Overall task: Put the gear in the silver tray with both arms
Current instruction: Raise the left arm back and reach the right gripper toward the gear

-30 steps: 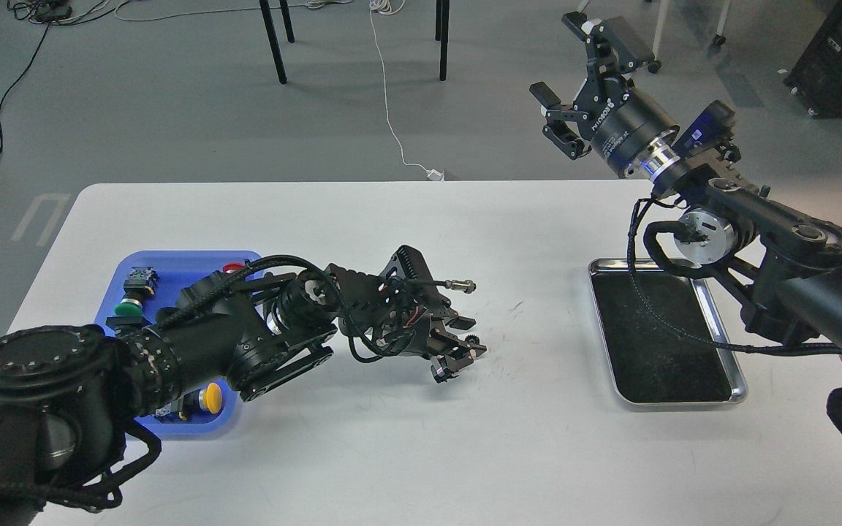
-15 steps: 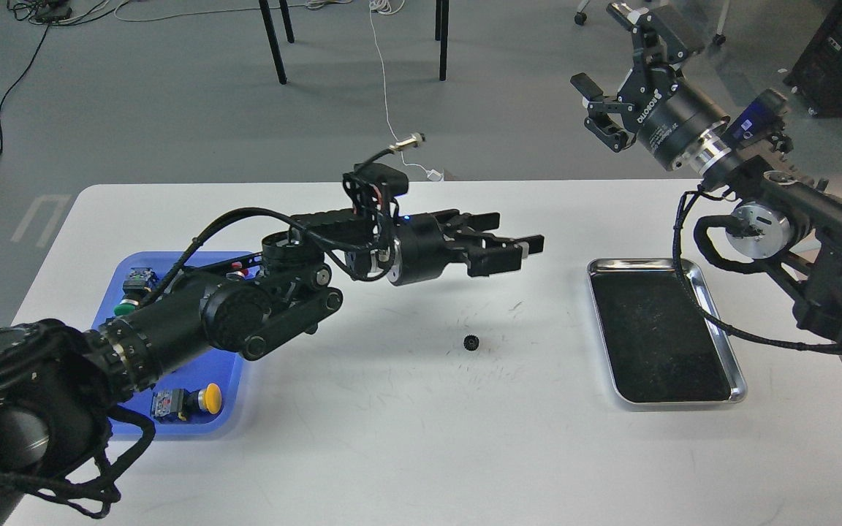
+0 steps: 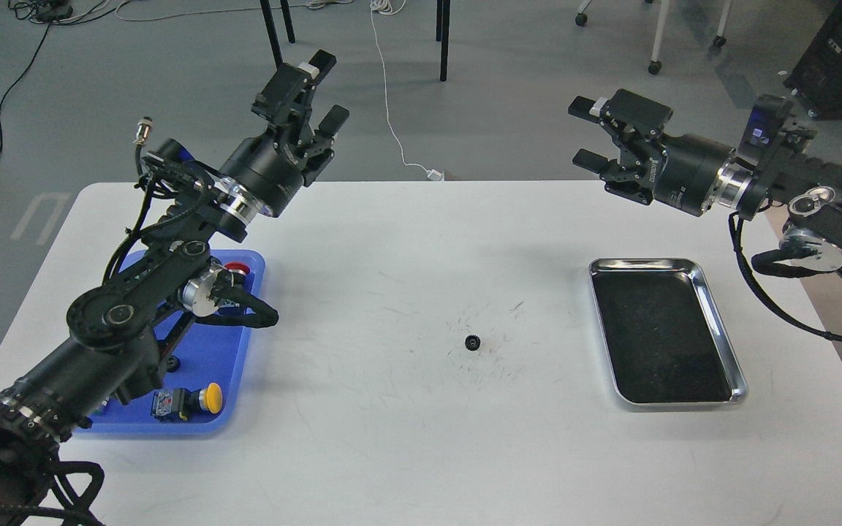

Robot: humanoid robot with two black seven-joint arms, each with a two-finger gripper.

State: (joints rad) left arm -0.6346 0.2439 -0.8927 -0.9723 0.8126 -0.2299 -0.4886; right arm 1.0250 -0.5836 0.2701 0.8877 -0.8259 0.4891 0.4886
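White lettering runs along the barrel of the right gripper [image 3: 588, 134], too small and skewed to read; no other writing can be made out.

Both arms are raised above the white tabletop [image 3: 406, 438]. Half a second earlier the left gripper [image 3: 319, 88] reached low over the middle of the tabletop, just above the gear [image 3: 472, 342]; it has since swung up and back to the far left corner, its jaws released and holding nothing. The right gripper has dropped from its upturned pose to point level toward the left, jaws likewise spread and empty. The gear has not moved: a small black toothed wheel lying alone near the centre of the tabletop, between the two trays and well apart from both grippers.

The silver tray [image 3: 713, 321] sits on the right side of the tabletop, its black inner surface bare. On the left, partly hidden behind the left arm, a blue tray [image 3: 245, 343] holds a yellow push-button [image 3: 209, 398] on a dark base near its front edge and a red-capped part [image 3: 237, 272] near its far edge; another small black gear shows beside the arm.
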